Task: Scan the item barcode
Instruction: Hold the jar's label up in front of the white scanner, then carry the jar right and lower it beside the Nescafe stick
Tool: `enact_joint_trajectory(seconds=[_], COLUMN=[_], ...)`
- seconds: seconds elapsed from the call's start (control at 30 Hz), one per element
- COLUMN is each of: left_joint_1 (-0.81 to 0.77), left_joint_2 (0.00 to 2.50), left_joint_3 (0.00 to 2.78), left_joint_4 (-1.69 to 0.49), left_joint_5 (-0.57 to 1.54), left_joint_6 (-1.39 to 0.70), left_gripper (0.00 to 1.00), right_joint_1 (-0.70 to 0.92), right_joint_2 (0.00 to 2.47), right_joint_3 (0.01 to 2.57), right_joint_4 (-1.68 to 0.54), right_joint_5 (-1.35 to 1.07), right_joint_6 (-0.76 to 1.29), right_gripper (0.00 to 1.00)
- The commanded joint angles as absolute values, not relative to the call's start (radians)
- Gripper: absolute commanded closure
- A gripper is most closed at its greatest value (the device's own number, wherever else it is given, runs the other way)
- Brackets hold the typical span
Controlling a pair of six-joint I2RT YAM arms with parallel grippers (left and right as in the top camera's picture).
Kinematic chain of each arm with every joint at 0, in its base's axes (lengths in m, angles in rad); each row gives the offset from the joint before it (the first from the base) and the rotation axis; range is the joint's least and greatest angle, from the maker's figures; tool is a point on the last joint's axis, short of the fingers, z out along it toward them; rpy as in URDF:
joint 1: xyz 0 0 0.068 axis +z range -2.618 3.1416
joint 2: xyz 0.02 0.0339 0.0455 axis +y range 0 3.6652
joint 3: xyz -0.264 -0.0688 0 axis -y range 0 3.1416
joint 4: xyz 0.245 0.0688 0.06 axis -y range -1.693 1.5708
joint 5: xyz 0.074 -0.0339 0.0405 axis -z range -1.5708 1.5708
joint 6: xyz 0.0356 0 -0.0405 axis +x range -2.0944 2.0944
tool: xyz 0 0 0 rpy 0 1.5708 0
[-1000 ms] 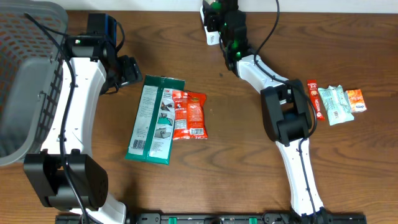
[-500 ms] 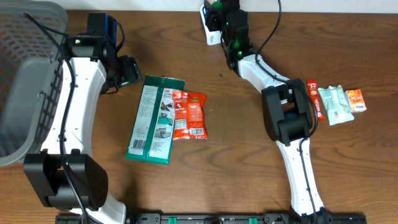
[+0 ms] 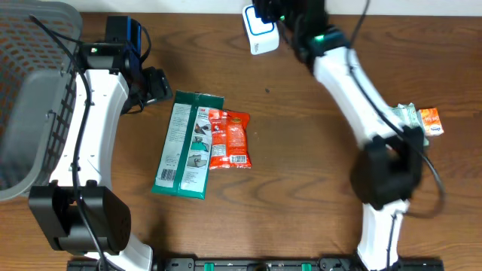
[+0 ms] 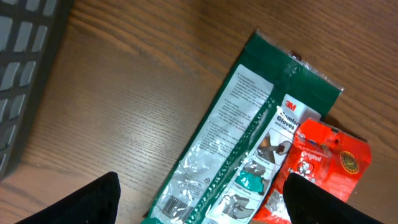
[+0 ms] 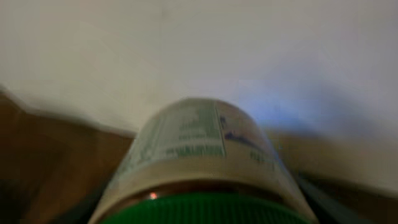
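My right gripper (image 5: 199, 214) is shut on a white-labelled bottle (image 5: 199, 146) with a green ribbed cap (image 5: 199, 208); the bottle fills the right wrist view against a pale wall. From overhead, that gripper (image 3: 280, 16) is at the table's far edge, and a white rounded body (image 3: 260, 34), a separate device with a blue-edged top, sticks out to its left. My left gripper (image 3: 154, 86) hangs open over the top of a green 3M packet (image 3: 188, 143). The left wrist view shows both dark fingers (image 4: 81, 199) spread wide either side of that packet (image 4: 249, 137), touching nothing.
A red snack packet (image 3: 230, 139) overlaps the green packet's right edge. A grey mesh basket (image 3: 30, 90) fills the far left. Small packets, one pale green (image 3: 407, 114) and one orange (image 3: 431, 120), lie at the right, partly behind my right arm.
My right arm has swung its elbow out to the right, covering the red stick packet, and the white device now shows more fully at the far edge. The left arm has not moved.
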State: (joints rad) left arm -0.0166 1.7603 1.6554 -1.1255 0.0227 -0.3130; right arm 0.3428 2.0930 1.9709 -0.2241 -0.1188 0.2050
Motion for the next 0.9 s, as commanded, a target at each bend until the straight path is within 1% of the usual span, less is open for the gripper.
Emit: enact_joint_trajectory(seconds=[0.0,0.07,0.23,0.33,0.47,0.7,0.8,0.87], left_joint_1=[-0.016,-0.016,-0.016,-0.016,-0.016,-0.016,-0.016,-0.016], left_joint_2=[1.75,1.75,1.75,1.75,1.75,1.75,1.75,1.75], left_joint_3=[1.666,1.666,1.666,1.666,1.666,1.666,1.666,1.666], left_joint_4=[-1.129,-1.129,-1.129,-1.129,-1.129,-1.129,-1.129,-1.129], left_joint_5=[0.014,0.014,0.014,0.014,0.014,0.014,0.014,0.014], left_joint_6=[-0.304,-0.303,-0.303,-0.304,-0.303,-0.304,-0.304,-0.303], left_gripper=[0.16,0.16,0.16,0.16,0.16,0.16,0.16,0.16], right_joint_1=[0.311,0.302,0.281,0.27,0.252,0.205,0.179,0.162], right_joint_2=[1.959,1.889,1.761,1.706,1.666,1.688,1.689,1.689], right_joint_3=[1.989,1.989,1.989,1.989,1.989,1.959,1.873,1.79], right_joint_4=[-0.382,-0.544,-0.842,-0.984,-1.183,-1.402,-1.399,-1.355], right_joint_5=[-0.145,-0.145,-0.144,-0.143,-0.126,-0.042,-0.042,-0.042], right_joint_6=[0.216,0.216,0.21,0.196,0.124,0.122,0.123,0.13], right_gripper=[0.99,0.99,0.99,0.99,0.99,0.99,0.99,0.99])
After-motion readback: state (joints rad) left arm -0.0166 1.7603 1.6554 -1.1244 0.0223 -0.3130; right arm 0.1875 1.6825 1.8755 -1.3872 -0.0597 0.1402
